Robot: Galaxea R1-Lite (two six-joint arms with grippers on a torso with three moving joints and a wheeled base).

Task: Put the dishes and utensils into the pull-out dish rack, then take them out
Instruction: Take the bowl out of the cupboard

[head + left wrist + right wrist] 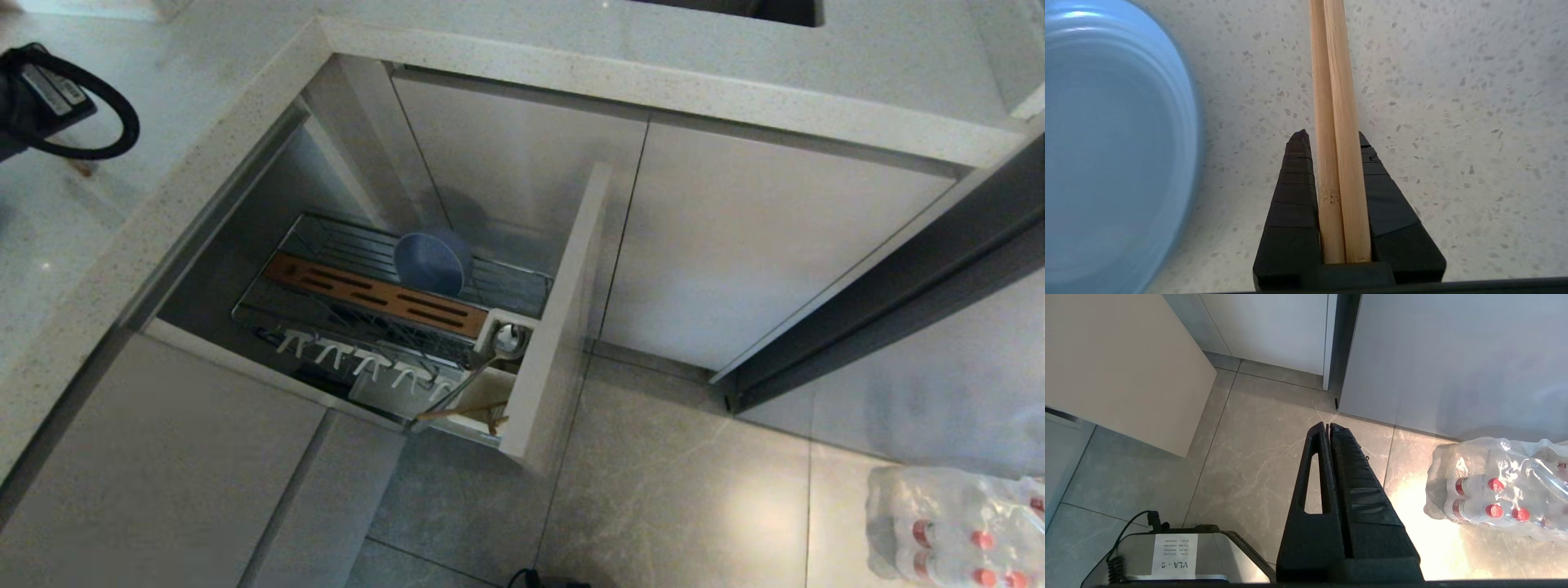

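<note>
Chopsticks [1337, 122] are seen clamped lengthwise in the L gripper [1331, 141] above the speckled countertop [1453, 122], just beside the light-blue plate [1114, 155]; the R gripper [1329, 426] is parked closed and empty over the floor. The bowl [433, 261] is stood in the pull-out dish rack [392, 298], w/ the spoon [490, 359] at its front corner cup. Risk noted: the pair is pinched near one end only, so sticks could pivot, splay or slip if swung fast, or the plate rim could be clipped.

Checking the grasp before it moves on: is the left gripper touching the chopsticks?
Touching. The left wrist view shows the left gripper with both fingers pressed against the chopsticks, no gap.
</note>
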